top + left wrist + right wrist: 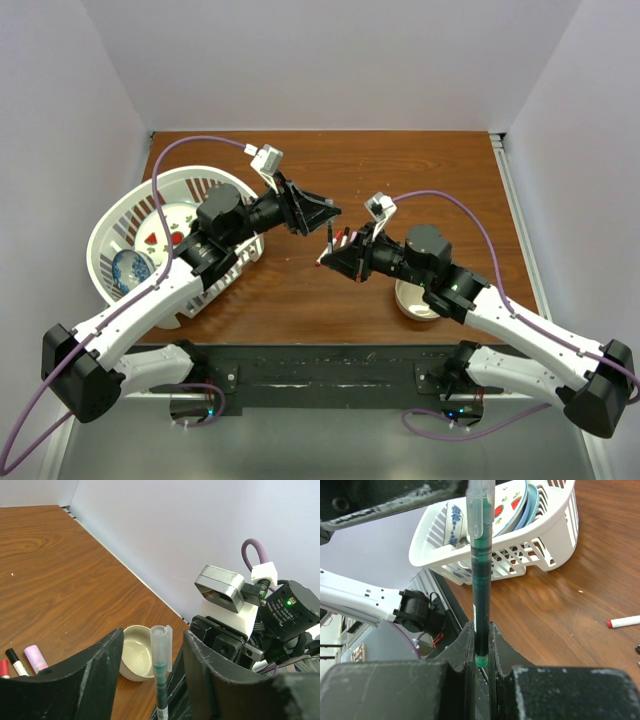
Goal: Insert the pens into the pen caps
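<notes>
A thin green pen (481, 590) is being squeezed tight at its bottom end by the right pincer (481, 630) and held upright above the desk (60, 580). Its top is being covered by a smooth, see-through plastic cap (480, 505), so this one is probably nearly done. The left pincer (152, 637) is being held open around the cap, not touching it. A white pen (624, 622) with a red end is being seen lying on the shiny brown wood, so more work is likely waiting.
</notes>
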Tool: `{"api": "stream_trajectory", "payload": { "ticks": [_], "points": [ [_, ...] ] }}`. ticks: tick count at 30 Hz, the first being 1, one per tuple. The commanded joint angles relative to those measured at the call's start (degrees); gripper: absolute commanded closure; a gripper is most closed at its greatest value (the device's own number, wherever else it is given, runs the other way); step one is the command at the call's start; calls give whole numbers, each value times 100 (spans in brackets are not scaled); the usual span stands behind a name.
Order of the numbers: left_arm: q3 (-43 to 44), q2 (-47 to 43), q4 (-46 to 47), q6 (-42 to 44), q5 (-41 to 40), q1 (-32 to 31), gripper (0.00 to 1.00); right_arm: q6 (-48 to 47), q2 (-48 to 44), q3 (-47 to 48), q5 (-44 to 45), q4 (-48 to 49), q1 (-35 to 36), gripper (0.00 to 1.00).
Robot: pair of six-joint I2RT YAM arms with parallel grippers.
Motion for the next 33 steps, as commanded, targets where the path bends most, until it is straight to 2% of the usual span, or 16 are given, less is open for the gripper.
{"api": "stream_trajectory", "payload": {
  "ticks": [1,2,3,5,6,10,16,19,26,30,33],
  "points": [
    [268,-7,103,182,-44,8,50,86,6,26,-154,309,-9,100],
    [276,2,103,182,26,16,55,86,23,26,-145,309,-9,100],
    [268,20,129,191,79,8,70,86,24,26,-145,309,-9,100],
    [268,64,138,113,307,8,85,86,32,70,-66,292,-9,100],
    [268,81,95,43,378,8,99,51,32,140,-5,283,0,100],
    [110,143,-107,-283,844,-53,100,-133,85,518,539,204,-9,100],
    [-479,-23,-82,-643,827,-300,100,-503,243,1256,1321,151,-9,100],
    [-892,-138,322,-968,687,-440,100,-556,296,1459,1682,300,-9,100],
    [-1453,-129,507,-819,713,-634,100,-661,542,2056,2245,406,-26,100],
    [-2114,-7,1489,-1258,484,-1019,100,-828,726,2512,2412,371,-79,100],
    [-2237,116,1475,-1233,449,-1161,100,-863,832,2741,2421,397,-237,100]
  ]
}}
